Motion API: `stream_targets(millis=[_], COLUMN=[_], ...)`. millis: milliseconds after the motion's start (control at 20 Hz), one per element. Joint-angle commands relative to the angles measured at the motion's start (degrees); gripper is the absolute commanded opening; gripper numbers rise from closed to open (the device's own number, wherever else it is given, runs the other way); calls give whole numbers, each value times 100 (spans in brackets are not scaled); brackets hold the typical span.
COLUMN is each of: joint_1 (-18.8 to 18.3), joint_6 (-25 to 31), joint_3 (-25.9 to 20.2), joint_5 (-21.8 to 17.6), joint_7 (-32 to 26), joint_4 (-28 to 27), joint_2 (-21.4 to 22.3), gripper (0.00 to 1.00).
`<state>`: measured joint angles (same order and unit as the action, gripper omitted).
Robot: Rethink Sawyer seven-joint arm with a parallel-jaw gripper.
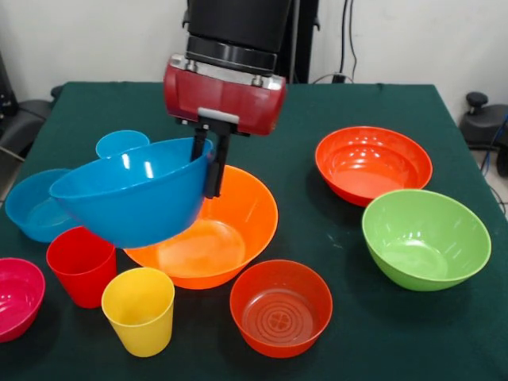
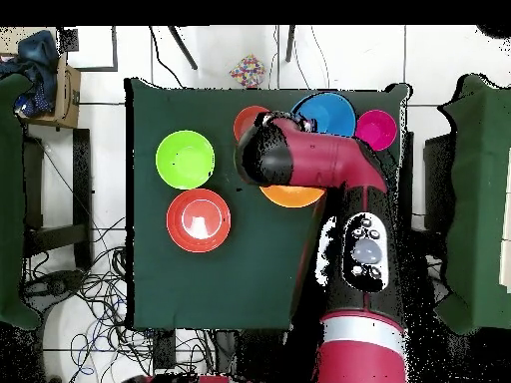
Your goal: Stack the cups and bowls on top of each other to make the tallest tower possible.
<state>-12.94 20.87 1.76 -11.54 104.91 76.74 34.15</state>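
A: What have the jaws (image 1: 213, 163) got?

B: They are clamped on the rim of the blue bowl (image 1: 131, 198), which hangs tilted, clear of the desk (image 1: 373, 325), its open side facing up and to the left.

A: And the base of the tower?

B: The pale orange bowl (image 1: 214, 238) sits directly below and slightly right of the jaws in the front view (the blue bowl overlaps its left rim). I judge a short shift right, then a level descent, would nest it.

A: Room to move?

B: Tight on the left: the red cup (image 1: 81, 263), yellow cup (image 1: 140, 309) and small light blue bowl (image 1: 36, 205) crowd there. The lime green bowl (image 1: 425, 238) and 2 red-orange bowls (image 1: 373, 163) stand well apart.
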Motion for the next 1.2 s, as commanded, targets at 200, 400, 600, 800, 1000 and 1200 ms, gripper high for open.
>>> stream_targets(millis=[200, 400, 600, 800, 1000, 1200], joint_1=[498, 688, 876, 953, 999, 1004], joint_6=[-312, -289, -413, -619, -805, -894], joint_3=[188, 306, 446, 534, 593, 605], joint_5=[-64, 16, 9, -25, -44, -24], joint_7=[964, 1014, 1047, 1027, 989, 907], joint_4=[330, 258, 267, 328, 359, 413], joint_2=[-285, -380, -507, -611, -696, -719], gripper=[0, 0, 0, 0, 0, 0])
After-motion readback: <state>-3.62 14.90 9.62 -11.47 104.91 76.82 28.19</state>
